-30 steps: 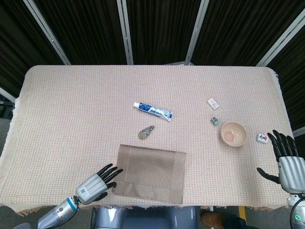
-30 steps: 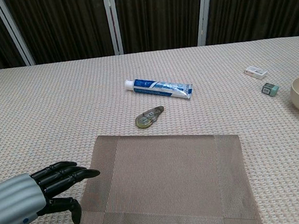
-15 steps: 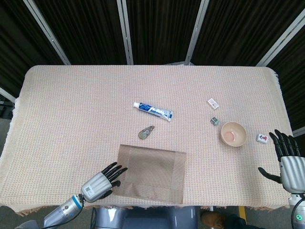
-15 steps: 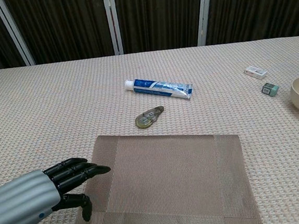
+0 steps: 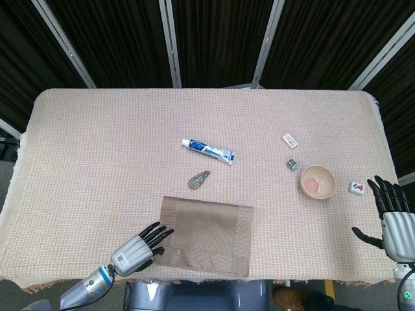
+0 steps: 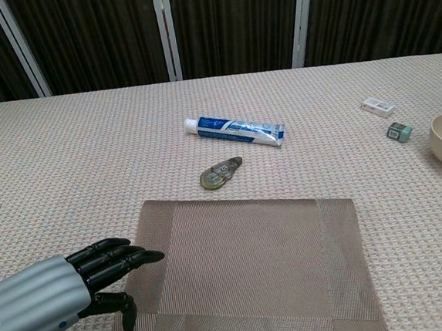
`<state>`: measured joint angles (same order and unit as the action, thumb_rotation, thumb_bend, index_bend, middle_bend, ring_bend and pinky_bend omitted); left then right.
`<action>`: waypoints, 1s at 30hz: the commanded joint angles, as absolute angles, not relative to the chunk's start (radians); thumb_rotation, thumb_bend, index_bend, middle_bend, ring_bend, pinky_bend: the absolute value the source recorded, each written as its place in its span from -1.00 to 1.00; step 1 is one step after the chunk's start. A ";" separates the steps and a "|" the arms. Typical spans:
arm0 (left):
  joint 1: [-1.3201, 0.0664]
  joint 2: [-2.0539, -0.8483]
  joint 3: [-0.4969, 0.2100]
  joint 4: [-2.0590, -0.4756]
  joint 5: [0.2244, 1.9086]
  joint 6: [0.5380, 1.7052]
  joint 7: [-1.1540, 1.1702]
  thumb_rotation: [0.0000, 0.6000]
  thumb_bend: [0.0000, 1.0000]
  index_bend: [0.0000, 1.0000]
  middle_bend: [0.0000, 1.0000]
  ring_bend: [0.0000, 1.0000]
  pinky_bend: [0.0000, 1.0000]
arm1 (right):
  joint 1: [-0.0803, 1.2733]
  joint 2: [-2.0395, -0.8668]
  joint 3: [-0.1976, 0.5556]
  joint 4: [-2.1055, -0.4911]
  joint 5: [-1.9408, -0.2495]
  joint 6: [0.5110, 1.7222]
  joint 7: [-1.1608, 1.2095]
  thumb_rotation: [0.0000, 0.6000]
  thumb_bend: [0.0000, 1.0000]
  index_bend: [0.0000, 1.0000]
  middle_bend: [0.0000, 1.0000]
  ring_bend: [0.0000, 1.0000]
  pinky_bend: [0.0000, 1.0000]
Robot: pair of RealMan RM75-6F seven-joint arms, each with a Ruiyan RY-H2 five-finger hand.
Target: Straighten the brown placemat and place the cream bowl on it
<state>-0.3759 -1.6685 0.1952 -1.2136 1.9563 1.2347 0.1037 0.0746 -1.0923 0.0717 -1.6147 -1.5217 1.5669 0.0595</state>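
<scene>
Trouble could be started at brown placemat (image 5: 206, 234), seen slightly crooked near front table (image 5: 97, 149) edge. Left robot hand (image 5: 137, 244) spread, empty, fingertips at mat's left border. Mat could be bunched or pushed off if dragged hard. Cream bowl (image 5: 318, 182) seen far right, near spread, empty right robot hand (image 5: 393, 220); could be knocked.

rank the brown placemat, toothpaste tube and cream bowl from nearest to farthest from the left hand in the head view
From the left hand:
1. Brown placemat, right beside the fingertips at the near edge.
2. Toothpaste tube, mid-table, farther back.
3. Cream bowl, far across on the right side.
</scene>
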 commanded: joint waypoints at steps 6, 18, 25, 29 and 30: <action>-0.394 -1.683 0.193 -1.218 1.938 1.212 0.113 1.00 -0.27 -0.09 -1.00 -1.00 -1.00 | 0.074 -1.092 0.076 -1.615 -1.520 1.564 0.062 1.00 -1.00 -1.00 -1.00 -1.00 -1.00; -0.406 -1.692 0.203 -1.229 1.924 1.210 0.126 1.00 -0.10 -0.02 -1.00 -1.00 -1.00 | 0.071 -1.086 0.081 -1.612 -1.518 1.558 0.073 1.00 -1.00 -1.00 -1.00 -1.00 -1.00; -0.409 -1.696 0.206 -1.229 1.914 1.207 0.133 1.00 -0.09 0.01 -1.00 -1.00 -1.00 | 0.070 -1.085 0.082 -1.615 -1.520 1.559 0.072 1.00 -1.00 -1.00 -1.00 -1.00 -1.00; -0.410 -1.700 0.206 -1.228 1.905 1.205 0.134 1.00 -0.02 0.05 -1.00 -1.00 -1.00 | 0.069 -1.084 0.083 -1.616 -1.520 1.558 0.073 1.00 -1.00 -1.00 -1.00 -1.00 -1.00; -0.410 -1.701 0.205 -1.227 1.903 1.205 0.134 1.00 0.01 0.06 -1.00 -1.00 -1.00 | 0.069 -1.084 0.084 -1.616 -1.520 1.558 0.074 1.00 -1.00 -1.00 -1.00 -1.00 -1.00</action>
<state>-0.4100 -1.7007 0.2056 -1.2277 1.9036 1.2052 0.1338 0.0692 -1.0835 0.0837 -1.6158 -1.5205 1.5577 0.0738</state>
